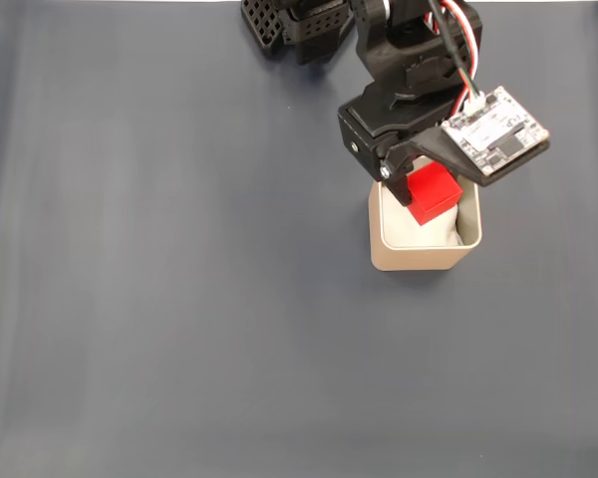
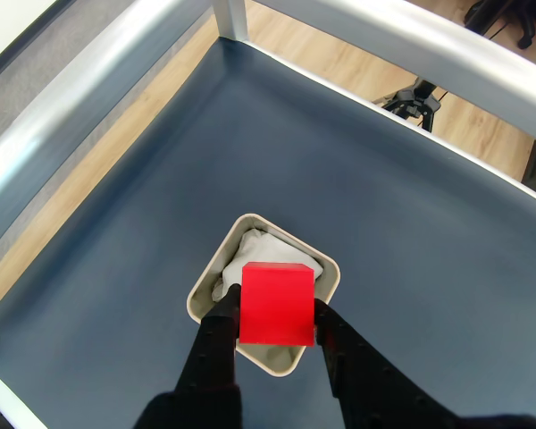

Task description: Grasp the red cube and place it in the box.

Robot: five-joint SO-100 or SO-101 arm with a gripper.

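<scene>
Cube: the small bright red matte cube is clamped between the black two-finger gripper, directly over the beige square box with rounded corners. Its faces are equal, showing no long axis; it sits slightly turned against the box walls. White padding shows in the wrist view; the fixed view adds the arm's circuit board.

Black two-finger gripper clamped the small matte red cube directly above the beige rounded-corner box with white padding, on dark blue mat.
</scene>
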